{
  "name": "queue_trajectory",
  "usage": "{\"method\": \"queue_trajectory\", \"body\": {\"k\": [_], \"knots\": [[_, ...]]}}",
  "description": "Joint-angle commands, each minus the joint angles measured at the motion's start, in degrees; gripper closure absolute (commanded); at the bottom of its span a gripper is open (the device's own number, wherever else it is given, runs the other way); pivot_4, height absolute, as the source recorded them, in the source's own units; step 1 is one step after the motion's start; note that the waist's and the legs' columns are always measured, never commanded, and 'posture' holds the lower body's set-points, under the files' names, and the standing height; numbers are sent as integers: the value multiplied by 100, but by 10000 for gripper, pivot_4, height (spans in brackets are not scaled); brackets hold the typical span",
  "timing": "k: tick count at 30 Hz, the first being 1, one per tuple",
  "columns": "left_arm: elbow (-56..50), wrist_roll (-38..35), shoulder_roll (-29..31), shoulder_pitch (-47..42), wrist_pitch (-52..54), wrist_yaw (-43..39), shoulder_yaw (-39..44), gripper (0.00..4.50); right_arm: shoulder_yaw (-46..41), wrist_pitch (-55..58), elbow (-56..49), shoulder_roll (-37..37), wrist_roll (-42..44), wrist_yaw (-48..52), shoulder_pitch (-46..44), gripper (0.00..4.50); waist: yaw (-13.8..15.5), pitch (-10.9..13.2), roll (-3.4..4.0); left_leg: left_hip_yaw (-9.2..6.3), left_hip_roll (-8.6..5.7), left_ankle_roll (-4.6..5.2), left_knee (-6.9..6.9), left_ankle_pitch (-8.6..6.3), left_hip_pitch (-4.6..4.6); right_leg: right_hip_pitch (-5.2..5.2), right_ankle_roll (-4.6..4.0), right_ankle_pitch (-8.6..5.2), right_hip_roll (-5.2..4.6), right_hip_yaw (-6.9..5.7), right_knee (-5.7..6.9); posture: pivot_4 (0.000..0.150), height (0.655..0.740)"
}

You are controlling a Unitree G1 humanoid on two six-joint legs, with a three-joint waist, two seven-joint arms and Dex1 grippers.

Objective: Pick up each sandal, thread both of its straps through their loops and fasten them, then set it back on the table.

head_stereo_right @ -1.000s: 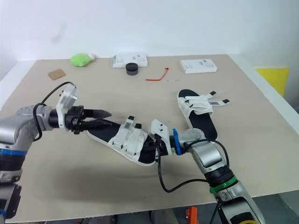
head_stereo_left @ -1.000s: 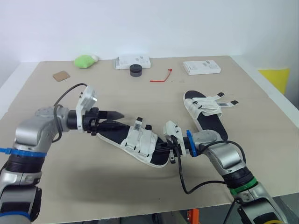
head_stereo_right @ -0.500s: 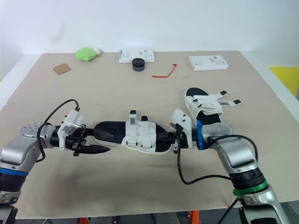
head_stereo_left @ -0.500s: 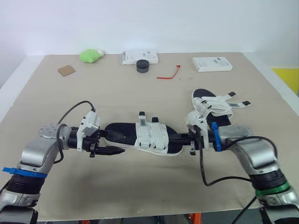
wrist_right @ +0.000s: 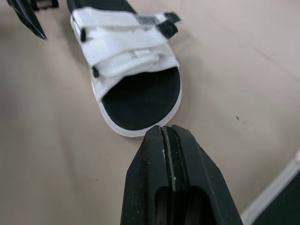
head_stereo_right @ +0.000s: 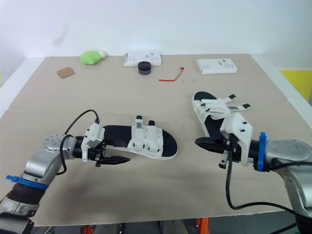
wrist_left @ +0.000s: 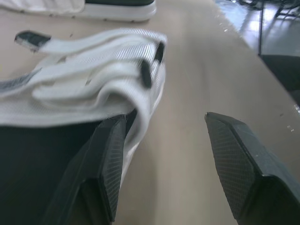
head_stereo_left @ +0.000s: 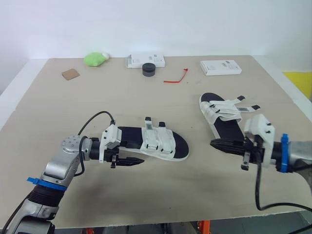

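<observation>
Black sandal [head_stereo_left: 151, 145], white straps [head_stereo_left: 161, 141]

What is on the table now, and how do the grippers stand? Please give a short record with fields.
near sandal: flat on the table between the grippers; both straps look fastened
far sandal: on the table; strap ends stick out sideways
left gripper: open, beside the near sandal, holding nothing
right gripper: shut, empty, pointing at the near sandal
far edge: green object, white box, second white box, black round thing, red tie, brown card
</observation>
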Motion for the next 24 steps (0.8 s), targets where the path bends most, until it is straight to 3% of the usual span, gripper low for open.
{"method": "queue_trajectory", "body": {"k": [1, 15, 20, 21, 24], "knots": [[135, 62, -3, -118, -147, -66, -7, 17155, -520, 199, -515, -44, 288, -263, 220, 45000, -2, 0, 0, 0, -1, 0, 2, 0, -1, 1, 3, 2, -1, 1, 0, 1500, 7400], [718, 565, -772, -590, -329, 368, -437, 17155, -816, 379, -1135, 301, 1099, -1225, 476, 45000, 1, -1, 2, -1, -6, 12, 46, 8, 1, 25, 17, 30, -2, 3, 0, 1500, 7400], [940, 652, -842, -668, -392, 542, -346, 41274, -739, 312, -1138, 257, 1168, -1364, 536, 45000, 1, -1, 2, -2, -6, 13, 55, 8, 0, 29, 18, 32, -2, 4, 0, 1500, 7400], [985, 687, -852, -683, -403, 642, -308, 43609, -719, 297, -1126, 245, 1167, -1382, 538, 45000, 1, -1, 2, -2, -6, 13, 57, 8, 0, 30, 19, 33, -2, 4, 0, 1500, 7400], [968, 632, -853, -686, -312, 730, -250, 43609, -691, 260, -1094, 228, 1175, -1407, 540, 45000, 0, -2, 3, -2, -5, 15, 63, 10, 0, 31, 21, 41, -1, 4, 0, 1500, 7400]]}}
